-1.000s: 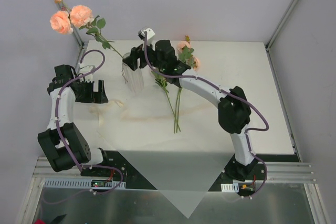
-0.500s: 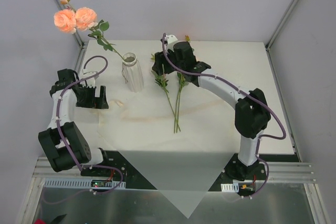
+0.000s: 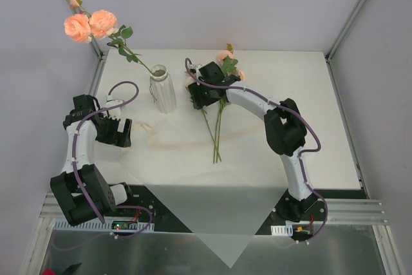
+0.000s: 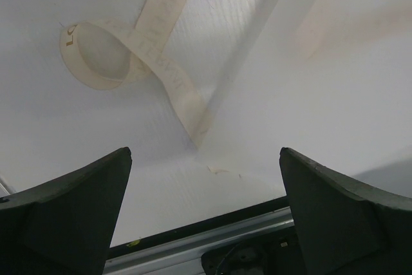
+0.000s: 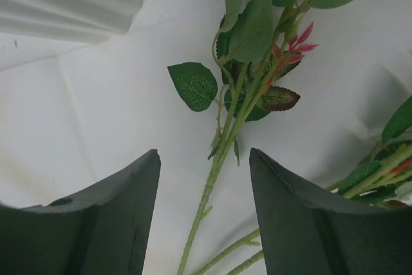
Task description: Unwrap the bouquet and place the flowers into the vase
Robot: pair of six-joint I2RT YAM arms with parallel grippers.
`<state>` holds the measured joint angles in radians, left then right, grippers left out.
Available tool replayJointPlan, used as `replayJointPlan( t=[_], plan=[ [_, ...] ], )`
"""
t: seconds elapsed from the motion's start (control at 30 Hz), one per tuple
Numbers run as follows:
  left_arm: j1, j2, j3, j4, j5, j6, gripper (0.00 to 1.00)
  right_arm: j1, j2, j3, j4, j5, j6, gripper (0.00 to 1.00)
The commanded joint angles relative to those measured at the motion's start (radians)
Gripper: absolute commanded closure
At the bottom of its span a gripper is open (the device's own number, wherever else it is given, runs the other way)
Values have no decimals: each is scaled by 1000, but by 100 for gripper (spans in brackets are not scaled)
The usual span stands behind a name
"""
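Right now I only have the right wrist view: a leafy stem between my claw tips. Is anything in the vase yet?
Observer: Yes. One rose stem stands in the vase, leaning toward the far left corner.
Operator: And the other flowers?
Observer: A few stems lie flat just right of the vase, cut ends toward the arm bases. I cannot count them exactly.
Operator: Is the left arm in my way?
Observer: No. The left claw is on the other side of the vase, open and empty, above the loose ribbon.
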<state>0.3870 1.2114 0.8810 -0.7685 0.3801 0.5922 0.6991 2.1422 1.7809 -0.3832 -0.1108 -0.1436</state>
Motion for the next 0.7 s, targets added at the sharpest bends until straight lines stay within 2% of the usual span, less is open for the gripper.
replayJointPlan(
  t=[0.0,0.27,0.37,0.47,0.67],
  plan=[
    [1,13,27,-34,22,-2,1,0,67,115,-117,16,-14,40],
    [0,17,49,-40,23,-5,1,-3,183,195,-151,16,-10,40],
    [1,19,56,-43,26,-6,1,-10,225,238,-170,2,-7,43],
    [1,17,64,-49,29,-6,1,-23,251,262,-172,-18,4,51],
    [1,13,78,-58,33,-3,1,-30,255,272,-163,-36,27,78]
  ],
)
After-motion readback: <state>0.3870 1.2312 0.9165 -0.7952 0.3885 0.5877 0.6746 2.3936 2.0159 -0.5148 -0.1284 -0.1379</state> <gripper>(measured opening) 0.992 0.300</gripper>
